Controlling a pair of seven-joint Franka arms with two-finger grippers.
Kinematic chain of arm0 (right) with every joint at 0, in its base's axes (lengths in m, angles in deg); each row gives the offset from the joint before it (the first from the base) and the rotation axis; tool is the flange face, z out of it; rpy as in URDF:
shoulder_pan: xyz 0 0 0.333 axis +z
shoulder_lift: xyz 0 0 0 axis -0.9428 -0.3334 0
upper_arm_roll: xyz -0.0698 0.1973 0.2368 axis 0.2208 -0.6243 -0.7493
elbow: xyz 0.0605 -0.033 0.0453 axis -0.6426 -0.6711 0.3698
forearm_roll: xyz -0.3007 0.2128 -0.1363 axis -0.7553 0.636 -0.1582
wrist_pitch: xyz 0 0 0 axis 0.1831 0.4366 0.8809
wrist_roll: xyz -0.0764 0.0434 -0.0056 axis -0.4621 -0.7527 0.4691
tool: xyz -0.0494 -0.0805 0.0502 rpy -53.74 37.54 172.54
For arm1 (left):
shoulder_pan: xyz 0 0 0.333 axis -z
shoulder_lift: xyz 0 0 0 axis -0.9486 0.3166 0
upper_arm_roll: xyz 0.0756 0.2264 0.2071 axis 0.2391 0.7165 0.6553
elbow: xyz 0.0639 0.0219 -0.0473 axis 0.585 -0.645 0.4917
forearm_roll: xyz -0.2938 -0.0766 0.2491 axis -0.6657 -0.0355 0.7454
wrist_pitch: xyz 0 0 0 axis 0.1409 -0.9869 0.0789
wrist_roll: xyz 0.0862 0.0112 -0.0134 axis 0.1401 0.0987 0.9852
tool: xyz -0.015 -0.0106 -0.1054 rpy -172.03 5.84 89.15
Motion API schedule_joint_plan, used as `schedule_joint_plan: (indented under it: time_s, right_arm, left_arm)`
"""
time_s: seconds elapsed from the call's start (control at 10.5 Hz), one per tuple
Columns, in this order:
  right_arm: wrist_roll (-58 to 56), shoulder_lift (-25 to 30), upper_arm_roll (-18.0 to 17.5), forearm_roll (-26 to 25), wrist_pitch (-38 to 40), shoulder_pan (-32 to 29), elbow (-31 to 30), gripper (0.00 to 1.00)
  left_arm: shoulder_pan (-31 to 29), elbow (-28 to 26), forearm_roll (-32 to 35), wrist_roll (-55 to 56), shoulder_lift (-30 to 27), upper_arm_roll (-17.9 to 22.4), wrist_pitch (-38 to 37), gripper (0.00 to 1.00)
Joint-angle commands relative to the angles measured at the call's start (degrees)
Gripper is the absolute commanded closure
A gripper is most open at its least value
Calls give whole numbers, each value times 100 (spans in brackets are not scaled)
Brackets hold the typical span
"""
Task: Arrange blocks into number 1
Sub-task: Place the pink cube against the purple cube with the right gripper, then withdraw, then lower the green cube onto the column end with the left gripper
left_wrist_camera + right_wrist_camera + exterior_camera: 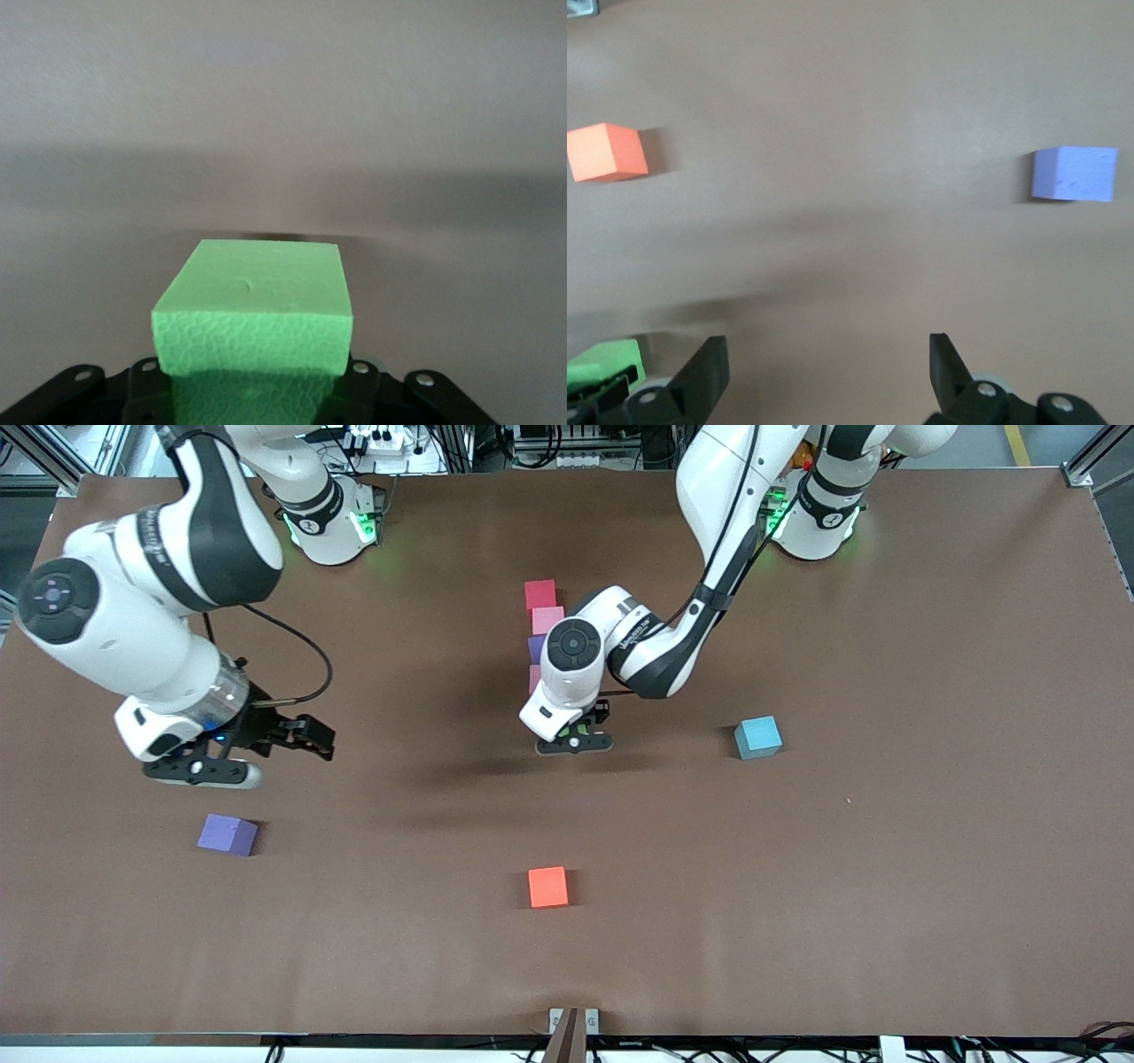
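Gripping a green foam cube point(252, 314) between its fingers, the left gripper point(576, 737) hangs low over the middle of the brown table point(886, 868), at the camera-side end of a short column of blocks. That column runs away from the front camera — a red foam cube point(539, 593) farthest, then a pink foam cube point(547, 619), a purple foam cube point(535, 647) and a sliver of another pink block point(534, 678), the last two partly hidden by the arm. Loose cubes lie apart: a light blue one point(757, 737) toward the left arm's end, an orange one point(547, 887) nearer the front edge, a violet one point(228, 834) toward the right arm's end. Above and beside that violet cube the right gripper point(266, 753) is moving — fingers spread, holding nothing.
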Motion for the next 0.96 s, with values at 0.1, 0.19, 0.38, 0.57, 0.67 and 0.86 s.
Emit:
schedule_joint_plan:
  time_s: [0.1,0.19,0.38,0.57,0.67,0.86]
  right_arm:
    - [-85,156,-82,-61,431,-392,461,0]
    - [-111,174,-82,-70,614,-541,645,0]
    - [-950,165,58,-227,1334,-744,1050,0]
    - [-1270,148,515,-211,1520,-674,1253,0]
    - [-1332,139,542,-228,1617,-727,1331,0]
    - [-1333,130,508,-202,1618,-823,1350,0]
  left_arm:
    - [275,183,-129,-147,241,35,-105,100]
    - [284,183,-146,-129,241,35,-105,100]
    - [337,218,-164,-120,249,35,-105,100]
    - [355,236,-164,-68,267,35,-88,100]
    - [363,271,-164,-33,293,35,-79,100]
    - [416,376,-164,99,372,35,-61,100]
